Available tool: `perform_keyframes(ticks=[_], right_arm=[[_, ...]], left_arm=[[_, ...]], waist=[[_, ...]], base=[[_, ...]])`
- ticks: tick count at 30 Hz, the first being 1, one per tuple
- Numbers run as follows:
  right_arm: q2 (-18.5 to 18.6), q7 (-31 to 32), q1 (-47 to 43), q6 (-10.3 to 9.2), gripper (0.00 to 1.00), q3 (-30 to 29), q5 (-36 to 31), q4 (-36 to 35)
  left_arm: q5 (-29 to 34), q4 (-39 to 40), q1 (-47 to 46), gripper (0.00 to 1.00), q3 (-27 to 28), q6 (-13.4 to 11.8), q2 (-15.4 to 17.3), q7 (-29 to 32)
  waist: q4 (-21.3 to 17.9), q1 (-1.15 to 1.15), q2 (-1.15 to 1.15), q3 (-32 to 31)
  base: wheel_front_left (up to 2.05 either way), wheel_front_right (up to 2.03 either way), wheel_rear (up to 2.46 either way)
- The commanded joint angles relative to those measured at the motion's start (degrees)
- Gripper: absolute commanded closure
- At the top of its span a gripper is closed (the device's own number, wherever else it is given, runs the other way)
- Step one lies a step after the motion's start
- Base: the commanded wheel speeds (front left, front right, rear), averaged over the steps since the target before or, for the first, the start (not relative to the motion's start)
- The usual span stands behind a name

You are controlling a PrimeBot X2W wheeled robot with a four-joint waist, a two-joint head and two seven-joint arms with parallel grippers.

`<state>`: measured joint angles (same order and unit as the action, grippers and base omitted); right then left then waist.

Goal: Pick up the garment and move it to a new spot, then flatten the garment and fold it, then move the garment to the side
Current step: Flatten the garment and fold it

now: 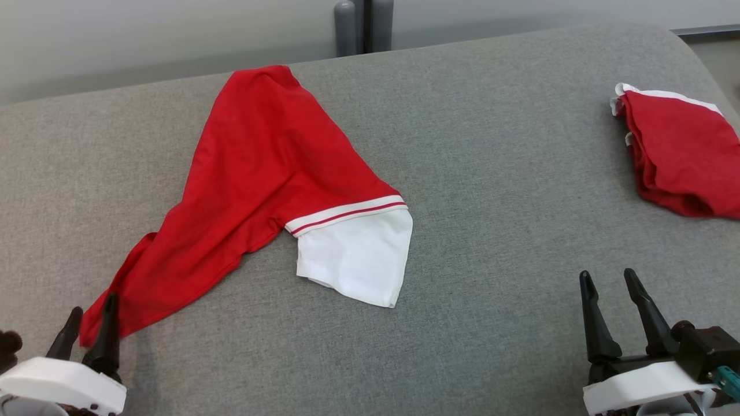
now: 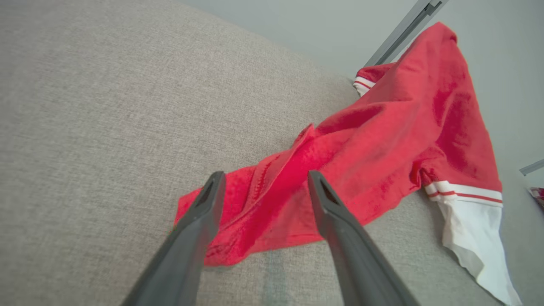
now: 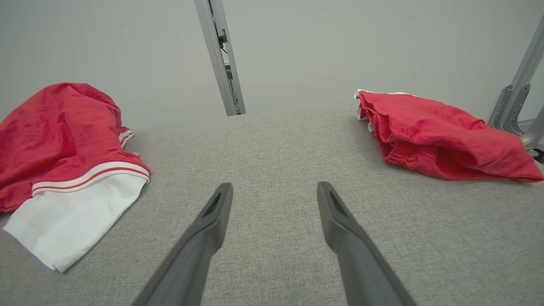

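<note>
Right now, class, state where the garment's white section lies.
In the head view, the white section lies near the middle of the grey surface, on the red garment's right side, left of the right gripper.

bare cushion [image 1: 509, 190] between garment [image 1: 260, 173] and heap [image 1: 682, 156]

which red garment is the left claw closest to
The spread-out garment with the white sleeve; its red end reaches the left claw. The bunched garment lies far right.

Left claw [image 1: 94, 303] and right claw [image 1: 607, 273] black-fingered, white-based
</note>
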<state>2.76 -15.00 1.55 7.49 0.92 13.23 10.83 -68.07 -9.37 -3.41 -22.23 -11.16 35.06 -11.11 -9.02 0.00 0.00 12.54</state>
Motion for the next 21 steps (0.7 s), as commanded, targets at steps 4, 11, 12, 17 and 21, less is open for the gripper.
perform_keyframes(ticks=[4,11,12,17,21], right_arm=[[0.3,-0.3,0.1,0.01,0.00,-0.2,0.4,-0.2],[0.3,-0.3,0.9,0.00,0.00,-0.2,0.0,0.0],[0.3,-0.3,1.0,0.01,0.00,-0.1,0.0,0.0],[0.3,-0.3,1.3,0.01,0.00,0.4,-0.1,0.3],[0.3,-0.3,1.2,0.01,0.00,0.3,-0.3,0.2]], left_arm=[[0.4,1.7,2.7,0.00,1.4,-0.5,1.2,-1.4],[2.0,5.6,6.5,0.00,-0.1,0.3,2.5,-1.3],[2.9,5.3,6.7,0.00,-0.6,0.0,3.2,-1.2],[4.3,2.5,5.1,0.00,-1.0,0.5,3.0,-1.8],[4.7,-0.1,3.8,0.00,-1.7,1.2,2.6,-1.4]], waist=[[0.6,0.00,0.00,0.8],[1.7,0.00,0.00,1.2],[1.8,0.00,0.00,1.2],[1.7,0.00,0.00,0.8],[1.4,0.00,0.00,0.6]], base=[[0.00,0.00,0.00],[0.00,0.00,0.00],[0.00,0.00,0.00],[0.00,0.00,0.00],[0.00,0.00,0.00]])
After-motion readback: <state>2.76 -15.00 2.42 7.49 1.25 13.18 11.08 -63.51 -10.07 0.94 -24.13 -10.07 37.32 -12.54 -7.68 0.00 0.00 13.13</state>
